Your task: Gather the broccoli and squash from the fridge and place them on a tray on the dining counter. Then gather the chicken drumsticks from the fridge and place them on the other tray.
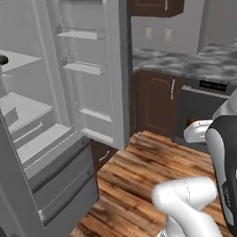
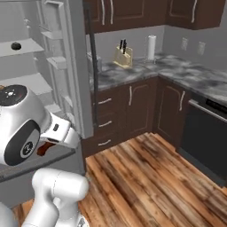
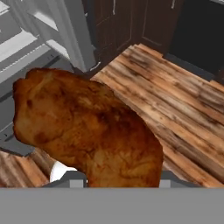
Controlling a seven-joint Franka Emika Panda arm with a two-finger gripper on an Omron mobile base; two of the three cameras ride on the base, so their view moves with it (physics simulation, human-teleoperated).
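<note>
A big orange-brown chicken drumstick (image 3: 87,131) sits right in front of the hand camera between the fingertips. My gripper (image 2: 48,144) is shut on it, above the wooden floor to the right of the open fridge (image 1: 30,121). From the right base view only a small brown bit of the drumstick (image 2: 44,149) peeks out under the white hand. From the left base view the hand (image 1: 197,131) hangs in front of the dishwasher. The fridge door (image 2: 66,66) stands swung open, its bins bare. A small dark item (image 1: 2,59) lies on an upper fridge shelf.
Dark brown cabinets (image 2: 133,106) and a black dishwasher (image 2: 206,133) line the wall under a marbled counter (image 1: 187,63). A knife block (image 2: 123,55) and a paper towel roll (image 2: 152,47) stand on that counter. Wooden floor (image 2: 150,177) spreads in front.
</note>
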